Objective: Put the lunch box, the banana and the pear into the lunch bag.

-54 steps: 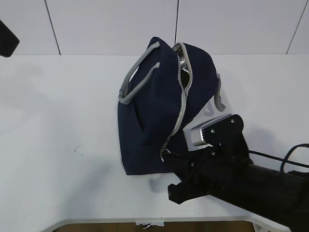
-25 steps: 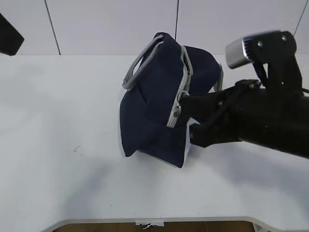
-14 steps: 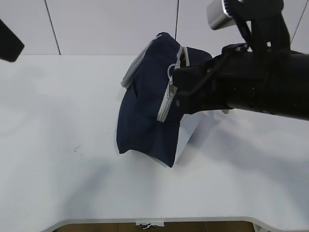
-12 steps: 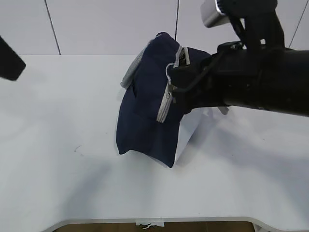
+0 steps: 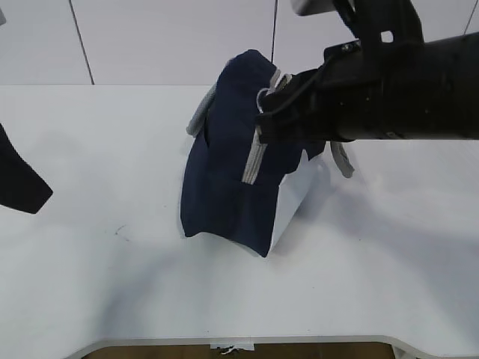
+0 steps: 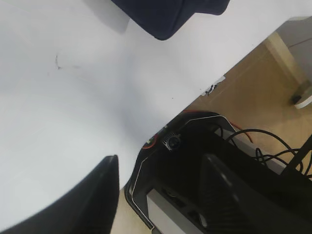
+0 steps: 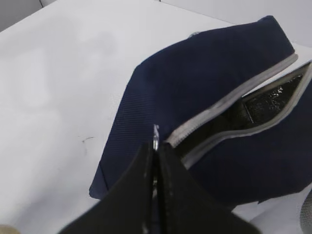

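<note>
The navy lunch bag point(image 5: 224, 179) stands tipped up on the white table, its white end panel point(image 5: 299, 198) facing right. My right gripper point(image 5: 263, 112) is shut on the metal ring pull point(image 7: 156, 132) of the grey zipper, up by the bag's top. In the right wrist view the right gripper point(image 7: 156, 146) pinches the pull, and the zipper beyond it gapes over the silver lining point(image 7: 273, 97). My left gripper point(image 6: 161, 163) hangs open and empty over the table's front edge; it shows dark at the left point(image 5: 19, 183). The lunch box, banana and pear are out of view.
A corner of the bag point(image 6: 165, 14) shows at the top of the left wrist view. The robot's black base point(image 6: 195, 161) and cables sit below the table's front edge. A small dark mark point(image 5: 120, 230) lies on the table left of the bag.
My right gripper has carried the ring pull from the bag's near end up towards its top, tipping the bag upright. The left arm has dropped lower at the left edge.
</note>
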### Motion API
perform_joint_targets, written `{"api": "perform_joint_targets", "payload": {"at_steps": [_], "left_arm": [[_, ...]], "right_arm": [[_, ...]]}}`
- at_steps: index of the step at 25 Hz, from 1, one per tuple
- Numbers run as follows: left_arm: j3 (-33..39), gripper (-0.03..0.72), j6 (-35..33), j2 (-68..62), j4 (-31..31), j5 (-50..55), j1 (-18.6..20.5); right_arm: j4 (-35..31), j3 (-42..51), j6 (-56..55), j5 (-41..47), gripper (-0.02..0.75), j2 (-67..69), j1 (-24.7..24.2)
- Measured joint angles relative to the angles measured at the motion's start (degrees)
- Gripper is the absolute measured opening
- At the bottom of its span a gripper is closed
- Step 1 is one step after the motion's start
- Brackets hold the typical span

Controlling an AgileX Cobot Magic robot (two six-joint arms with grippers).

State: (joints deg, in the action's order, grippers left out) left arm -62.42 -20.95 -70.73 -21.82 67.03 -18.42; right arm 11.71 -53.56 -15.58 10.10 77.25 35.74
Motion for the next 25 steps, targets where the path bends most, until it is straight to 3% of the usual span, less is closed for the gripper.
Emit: {"api": "perform_joint_targets", "payload": {"at_steps": [17,25], "left_arm": [[2.2,0.405,-11.6,-4.4,-10.2,-9.6,0.0],[2.2,0.461,-21.2,-11.3,-18.1,-16.1,-0.9]], "right_arm": [[0.0,-3.8,0.0,5.2,0.001,0.7,0.0],[-3.9,-4.6,0.0,5.8,0.001,0.8,0.0]]}}
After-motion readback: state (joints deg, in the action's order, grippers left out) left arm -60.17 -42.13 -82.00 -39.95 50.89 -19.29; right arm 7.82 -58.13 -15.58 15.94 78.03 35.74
